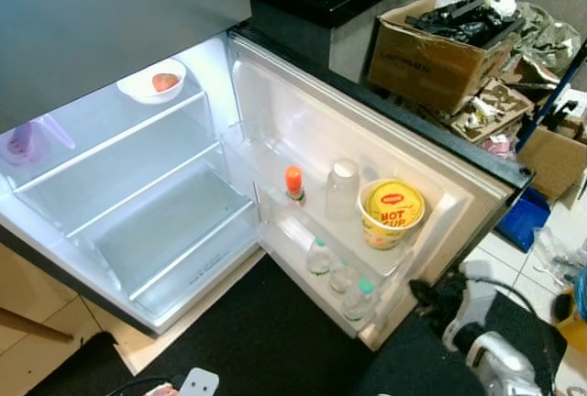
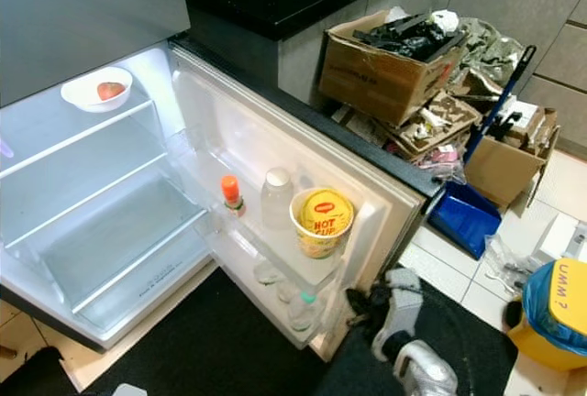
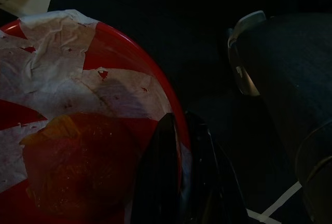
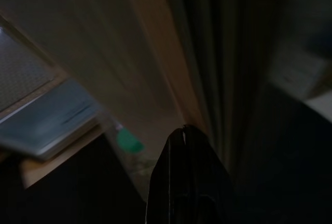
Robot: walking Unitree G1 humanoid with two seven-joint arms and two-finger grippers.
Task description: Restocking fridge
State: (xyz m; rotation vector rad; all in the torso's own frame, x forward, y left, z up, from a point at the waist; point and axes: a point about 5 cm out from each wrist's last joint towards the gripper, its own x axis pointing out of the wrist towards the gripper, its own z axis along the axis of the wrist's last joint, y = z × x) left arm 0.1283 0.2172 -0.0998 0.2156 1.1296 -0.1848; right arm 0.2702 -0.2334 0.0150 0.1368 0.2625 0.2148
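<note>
I'm standing over the open white fridge point(image 1: 138, 231), its door swung out toward three o'clock. My left gripper point(image 3: 179, 130) is clenched on the rim of a red round plastic bowl point(image 3: 119, 47) lined with torn white paper, an orange chunk of food inside. My right gripper point(image 4: 184, 133) hangs pressed shut beside the door's edge. I reckon I'm mid-carry: next, lift the bowl toward eleven o'clock onto a bare glass shelf point(image 1: 128, 185), below the white dish point(image 1: 147, 87).
</note>
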